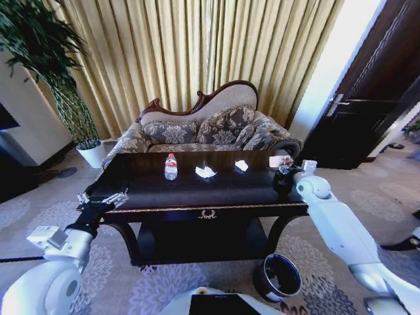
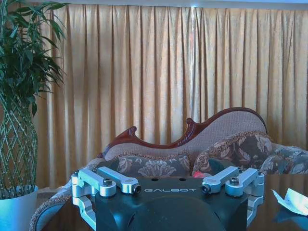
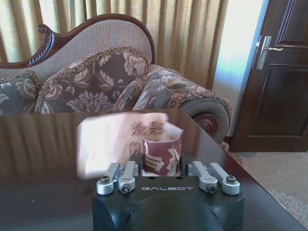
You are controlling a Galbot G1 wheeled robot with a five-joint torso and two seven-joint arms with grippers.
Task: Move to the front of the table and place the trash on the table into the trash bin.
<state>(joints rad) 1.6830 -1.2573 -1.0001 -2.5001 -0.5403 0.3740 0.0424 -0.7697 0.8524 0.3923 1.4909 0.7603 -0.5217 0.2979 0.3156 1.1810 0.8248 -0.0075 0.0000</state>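
A patterned sofa (image 1: 210, 128) fronts gold curtains (image 1: 197, 46) — potted plant (image 1: 62, 85) one side, dark door (image 1: 374, 92) opposite.

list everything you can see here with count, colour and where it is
table: 1, dark glossy wood with gold trim, centre, in front of the sofa
bottle: 1, clear with red-and-white label, upright on the table, left of centre
paper pieces: 2, white, crumpled, mid-table right of the bottle
paper pack: 1, white and dark red, right end of the table at the right gripper
trash bin: 1, dark brown, shiny rim, on the carpet by the table's front right leg
sofa: 1, patterned, behind the table
plant: 1, green in a white pot, far left
curtains: gold, back wall
door: 1, dark, right
left gripper: open, table's left front corner
right gripper: table's right end
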